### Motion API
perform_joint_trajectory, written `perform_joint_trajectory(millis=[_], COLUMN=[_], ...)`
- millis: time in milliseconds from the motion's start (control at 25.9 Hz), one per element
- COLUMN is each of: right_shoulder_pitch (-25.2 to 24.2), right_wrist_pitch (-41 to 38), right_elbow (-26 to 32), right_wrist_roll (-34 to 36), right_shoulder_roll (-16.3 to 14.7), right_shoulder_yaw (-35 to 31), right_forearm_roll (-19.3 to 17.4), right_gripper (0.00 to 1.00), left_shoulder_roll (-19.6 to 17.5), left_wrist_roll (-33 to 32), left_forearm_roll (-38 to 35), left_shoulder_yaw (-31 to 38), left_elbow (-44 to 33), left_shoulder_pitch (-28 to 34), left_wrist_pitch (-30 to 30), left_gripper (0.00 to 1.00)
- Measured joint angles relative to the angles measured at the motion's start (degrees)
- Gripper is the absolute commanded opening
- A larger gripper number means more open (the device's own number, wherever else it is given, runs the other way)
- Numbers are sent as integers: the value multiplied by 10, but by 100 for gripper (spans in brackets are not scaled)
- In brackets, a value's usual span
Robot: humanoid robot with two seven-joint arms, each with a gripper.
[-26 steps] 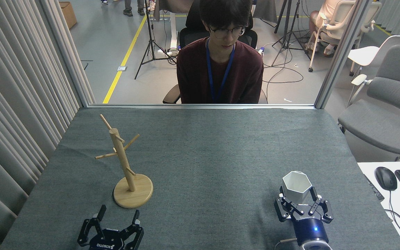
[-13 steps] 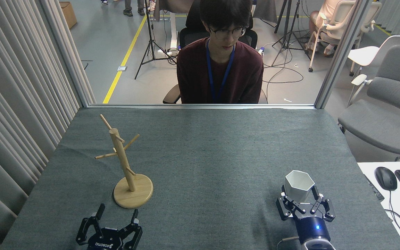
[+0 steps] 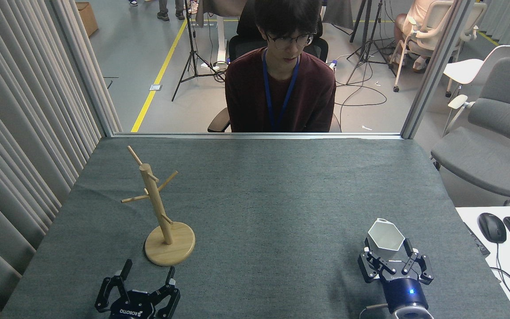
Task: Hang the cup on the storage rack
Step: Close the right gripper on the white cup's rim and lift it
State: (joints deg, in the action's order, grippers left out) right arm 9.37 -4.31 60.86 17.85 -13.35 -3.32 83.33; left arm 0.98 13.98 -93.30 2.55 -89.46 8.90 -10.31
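Cup (image 3: 386,239) shifted rightward and tilted since half second ago, tab handle now showing at far rim; pinched by right gripper (image 3: 392,256) at near-right table; left gripper (image 3: 145,277) spread, idle; storage rack (image 3: 160,208) well apart leftward, hanging not yet begun

Right gripper (image 3: 387,250) clamped on white cup (image 3: 385,239), cup tilted, near right table (image 3: 281,186) edge. Left gripper (image 3: 147,274) spread wide, holding nothing, just in front of rack (image 3: 162,212) base. Person (image 3: 281,79) seated behind table.
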Motion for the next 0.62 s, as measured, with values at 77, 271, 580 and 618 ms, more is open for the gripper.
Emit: perform_joint_trajectory(millis=[77,271,580,618], right_shoulder_pitch=[2,6,33,37], right_wrist_pitch=[0,-1,-1,-1], right_elbow=[-4,-18,-56,-61], right_wrist_roll=[0,0,9,9], right_shoulder_roll=[-1,-6,-12,-12], right_shoulder_yaw=[0,0,-1,-1], right_forearm_roll=[0,-1,-1,-1], right_gripper=[98,98,98,98], left_shoulder_roll=[-1,-2,-2,-2], left_wrist_roll=[0,0,0,0], left_forearm_roll=[0,0,0,0], left_shoulder_yaw=[0,0,0,0], left_elbow=[-1,-6,-8,-8], left_shoulder_pitch=[1,4,5,5], left_wrist_pitch=[0,0,1,1], left_gripper=[99,99,99,99])
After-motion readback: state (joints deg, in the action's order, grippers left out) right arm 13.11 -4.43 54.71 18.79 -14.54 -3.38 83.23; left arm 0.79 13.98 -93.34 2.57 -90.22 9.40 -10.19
